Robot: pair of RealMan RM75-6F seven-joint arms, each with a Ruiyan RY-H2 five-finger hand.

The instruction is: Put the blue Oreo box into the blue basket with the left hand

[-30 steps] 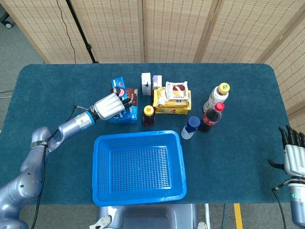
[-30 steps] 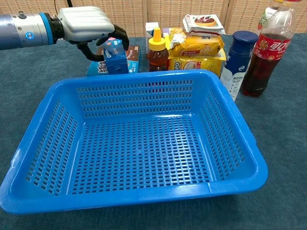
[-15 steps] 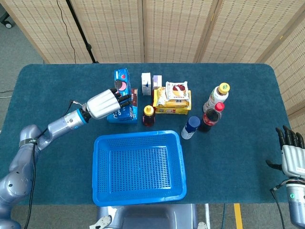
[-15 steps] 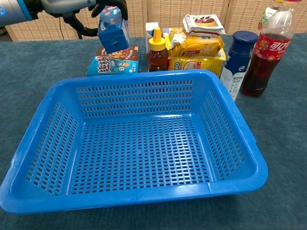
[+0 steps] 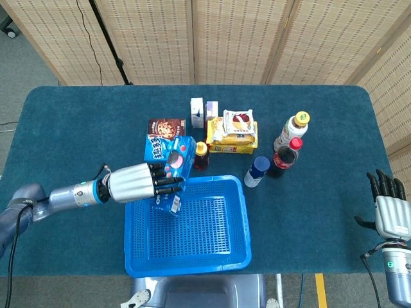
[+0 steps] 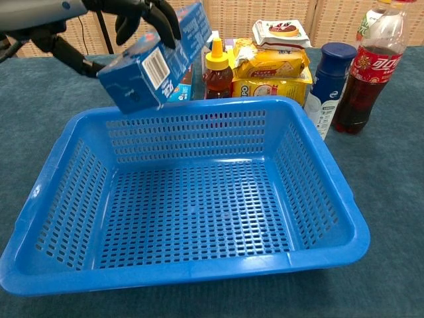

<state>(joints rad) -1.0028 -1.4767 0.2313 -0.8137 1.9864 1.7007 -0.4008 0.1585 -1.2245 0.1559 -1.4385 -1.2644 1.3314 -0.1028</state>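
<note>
My left hand grips the blue Oreo box and holds it in the air over the back left corner of the blue basket. In the chest view the Oreo box is tilted, barcode end down, above the basket's far left rim, with my left hand's dark fingers wrapped over its top. My right hand stays at the table's right edge, fingers spread and holding nothing.
Behind the basket stand a brown cookie box, a honey bottle, yellow snack packs, white cartons, a blue-capped bottle, a cola bottle and a yellow-capped bottle.
My left hand has lifted the Oreo box off the pile and carried it toward me, from behind the basket to above its back left corner. The box has tilted over.
</note>
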